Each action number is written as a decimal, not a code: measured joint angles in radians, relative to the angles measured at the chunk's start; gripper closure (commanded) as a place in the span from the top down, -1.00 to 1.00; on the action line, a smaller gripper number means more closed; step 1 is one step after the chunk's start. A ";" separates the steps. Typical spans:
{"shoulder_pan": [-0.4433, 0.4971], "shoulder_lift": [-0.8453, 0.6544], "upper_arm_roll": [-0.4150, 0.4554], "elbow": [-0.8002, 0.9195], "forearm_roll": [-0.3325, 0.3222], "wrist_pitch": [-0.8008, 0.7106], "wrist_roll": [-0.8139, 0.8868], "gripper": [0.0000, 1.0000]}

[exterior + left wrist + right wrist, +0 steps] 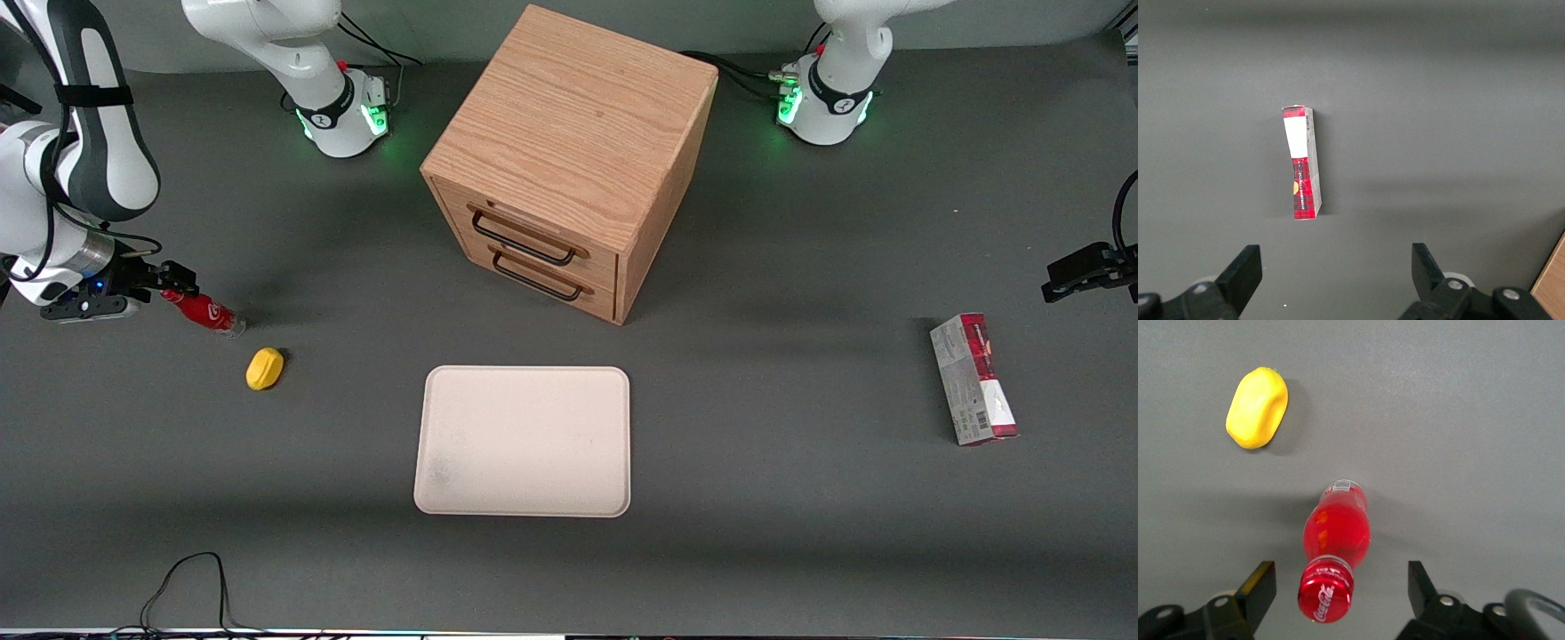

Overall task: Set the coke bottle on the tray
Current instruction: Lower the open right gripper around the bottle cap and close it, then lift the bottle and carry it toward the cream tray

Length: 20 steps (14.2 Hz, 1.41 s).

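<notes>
Your gripper point(1336, 593) is hovering open at the bottle's point(203, 312) cap end, fingers point(1259, 588) spread, not touching. You are seeing it standing upright near the lemon point(264, 368), well apart from the tray point(523, 442).

The gripper point(173, 283) is at the cap end of the upright coke bottle point(204, 312), toward the working arm's end of the worktop point(800, 498). A yellow lemon point(265, 368) lies near it, and the tray point(523, 441) lies in front of the wooden drawer cabinet point(569, 160).
</notes>
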<state>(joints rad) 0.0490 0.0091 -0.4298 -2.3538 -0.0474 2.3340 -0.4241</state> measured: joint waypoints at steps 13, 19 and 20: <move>0.008 -0.009 0.005 0.015 -0.002 -0.025 -0.002 -1.00; 0.036 -0.041 0.051 0.381 -0.002 -0.477 0.043 -1.00; 0.039 -0.040 0.067 0.454 -0.002 -0.544 0.067 -1.00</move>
<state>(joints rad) 0.0880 -0.0309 -0.3623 -1.9000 -0.0489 1.7902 -0.3568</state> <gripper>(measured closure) 0.683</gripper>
